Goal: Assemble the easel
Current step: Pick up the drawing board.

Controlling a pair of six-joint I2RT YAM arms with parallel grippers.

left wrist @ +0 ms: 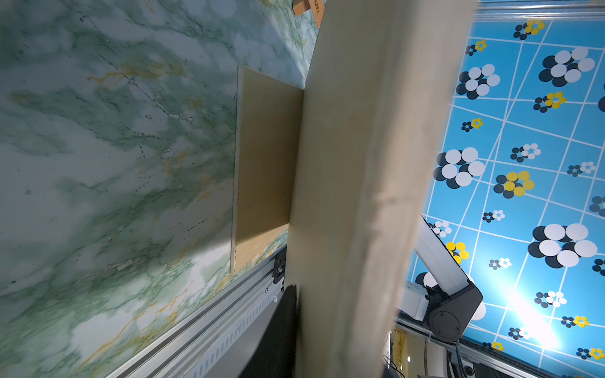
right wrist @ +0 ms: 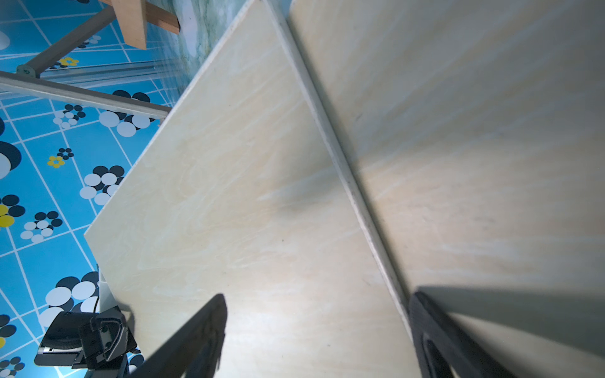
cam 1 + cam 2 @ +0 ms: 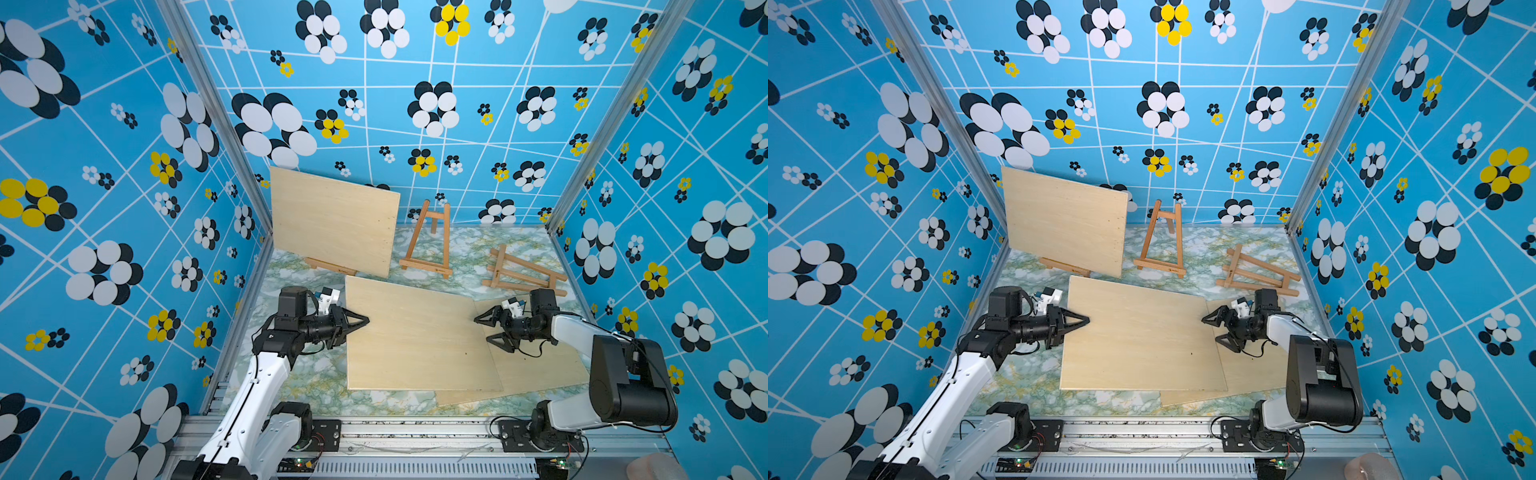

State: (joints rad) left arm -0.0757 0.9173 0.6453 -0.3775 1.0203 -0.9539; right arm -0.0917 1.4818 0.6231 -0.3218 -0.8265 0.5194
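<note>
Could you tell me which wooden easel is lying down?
The bare wooden easel by the right wall; the middle easel stands empty, and the left easel holds a plywood board.

Both top views look down from high above the table's (image 3: pixel 324 386) near edge toward the back wall (image 3: pixel 374 83), far enough back to take in both arms. They share almost the whole scene, shifted slightly sideways. The left wrist view sits hard against the top board's (image 1: pixel 353 196) left edge, facing across to the right arm (image 1: pixel 438 261). The right wrist view looks low and close over the same board toward the left arm (image 2: pixel 85 333).
</note>
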